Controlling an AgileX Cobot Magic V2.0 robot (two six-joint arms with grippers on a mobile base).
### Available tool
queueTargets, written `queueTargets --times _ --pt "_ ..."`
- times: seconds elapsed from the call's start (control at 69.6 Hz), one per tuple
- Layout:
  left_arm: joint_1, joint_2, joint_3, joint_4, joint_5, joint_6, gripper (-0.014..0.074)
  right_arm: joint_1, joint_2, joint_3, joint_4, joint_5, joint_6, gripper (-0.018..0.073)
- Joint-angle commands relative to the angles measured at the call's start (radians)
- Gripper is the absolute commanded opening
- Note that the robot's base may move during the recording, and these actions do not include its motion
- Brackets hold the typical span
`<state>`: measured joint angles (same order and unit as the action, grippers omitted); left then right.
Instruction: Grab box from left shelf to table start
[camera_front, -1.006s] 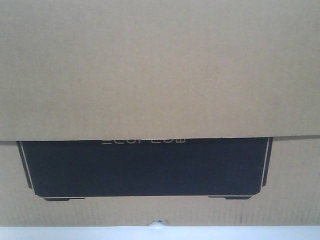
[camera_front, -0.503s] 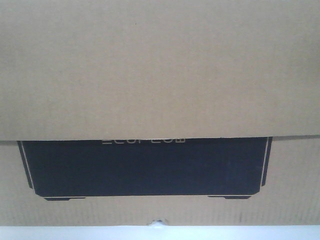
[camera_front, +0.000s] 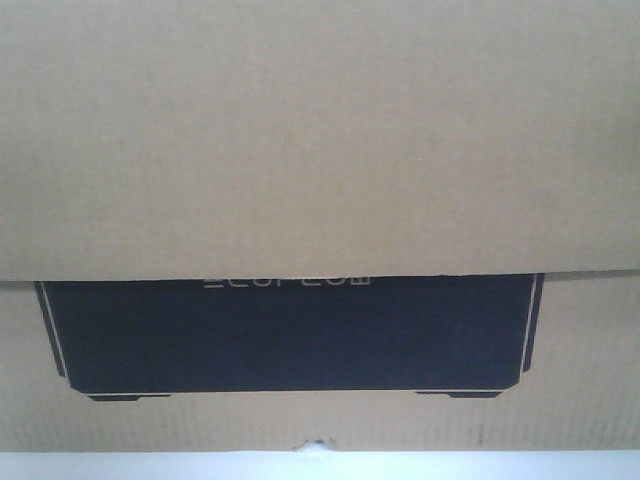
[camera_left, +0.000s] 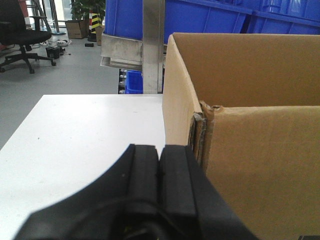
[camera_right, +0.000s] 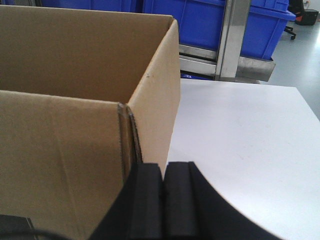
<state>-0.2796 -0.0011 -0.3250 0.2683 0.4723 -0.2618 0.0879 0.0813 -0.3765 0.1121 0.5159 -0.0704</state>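
Front view is filled w/ the box (camera_front: 320, 140): plain brown cardboard across the top, black printed panel (camera_front: 290, 335) lower down w/ thin white outline and partly cut-off white lettering. Only a pale strip of worktop (camera_front: 500, 467) shows along the bottom edge; no arms, no shelf visible there.

Wrist views give what the front one can't. Left wrist: box (camera_left: 250, 165) sits on the white worktop (camera_left: 85, 135), top open, its left corner just right of the left gripper (camera_left: 159, 165). Jaws are pressed together, nothing between them; they sit beside the box wall, contact w/ the cardboard can't be told. Beyond the worktop's far edge stands the shelf (camera_left: 131, 50): steel upright and rail, blue bins (camera_left: 200, 20) behind it, an office chair (camera_left: 20, 30) far left on the grey floor.

Right wrist: mirror picture. Box (camera_right: 75, 100) to the left, its right corner just beside the right gripper (camera_right: 163, 195), jaws likewise closed on nothing. Bare worktop (camera_right: 240, 135) to the right, shelf (camera_right: 235, 45) upright and blue bins (camera_right: 200, 22) at the far end.
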Motion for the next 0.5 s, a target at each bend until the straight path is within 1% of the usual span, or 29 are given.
queueTargets --times 0.0,0.489 --pt "-0.004 0.013 -0.026 0.002 -0.092 0.002 -0.0102 -0.001 0.012 -0.023 -0.005 -0.093 -0.002 0.0057" --pt "-0.004 0.013 -0.023 -0.001 -0.089 0.002 -0.0102 -0.001 0.012 -0.023 -0.005 -0.090 -0.002 0.0057"
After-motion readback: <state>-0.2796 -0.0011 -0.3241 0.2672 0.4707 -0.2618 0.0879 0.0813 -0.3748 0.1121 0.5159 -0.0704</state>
